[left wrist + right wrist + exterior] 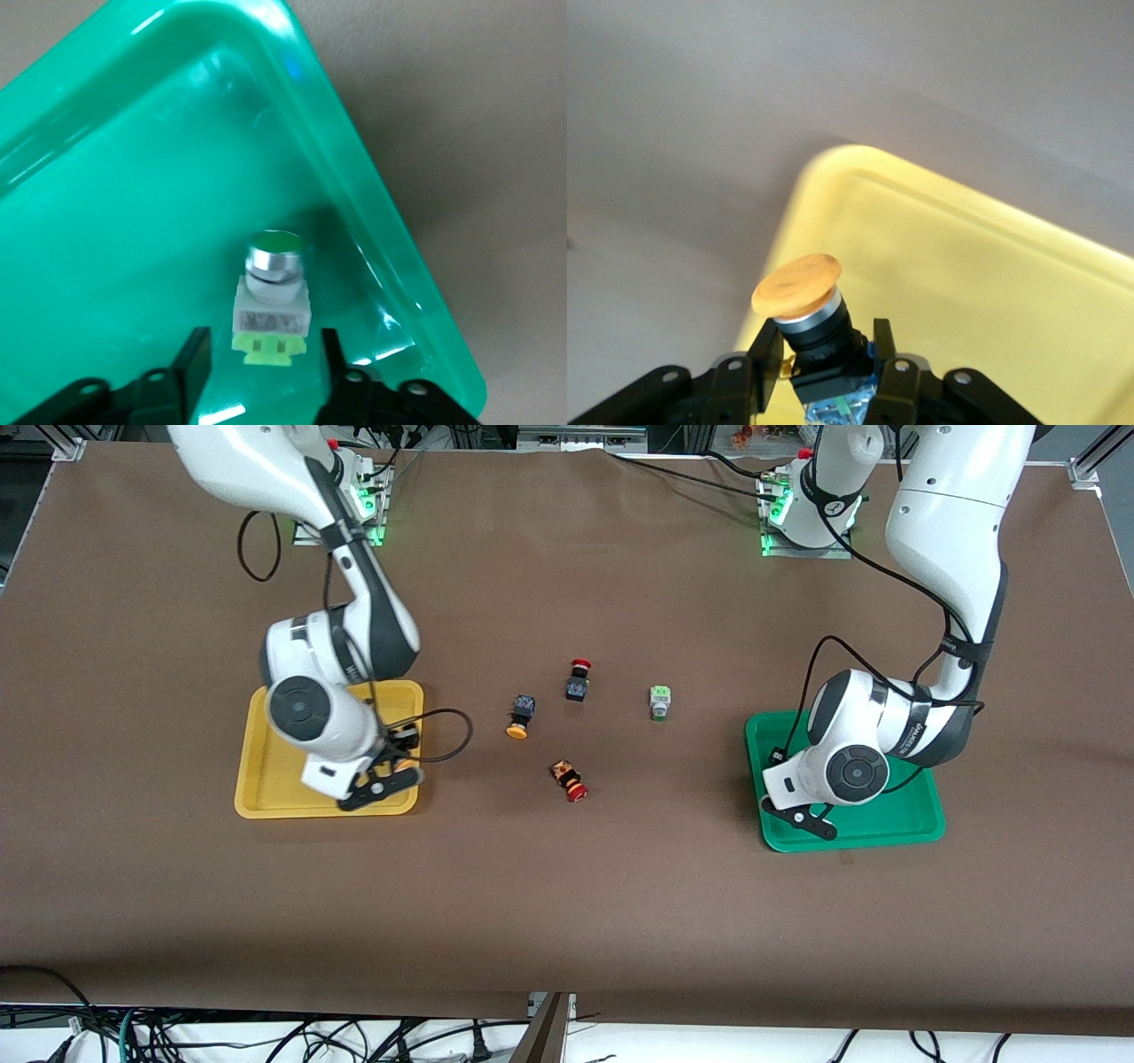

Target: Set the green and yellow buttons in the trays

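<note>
Right claw [824, 367] pinches yellow button [808, 310] over yellow tray [992, 292]; left claw [263, 372] spread.

Glossy white arms with dark grey joints, black cables, black pincer fingers.

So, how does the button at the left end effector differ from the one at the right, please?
The green button has a small green cap on a whitish body; the yellow button has a wide orange-yellow cap on a dark body. The green button lies in the green tray between the left end effector's open fingers; the right end effector grips the yellow button over the yellow tray.
</note>
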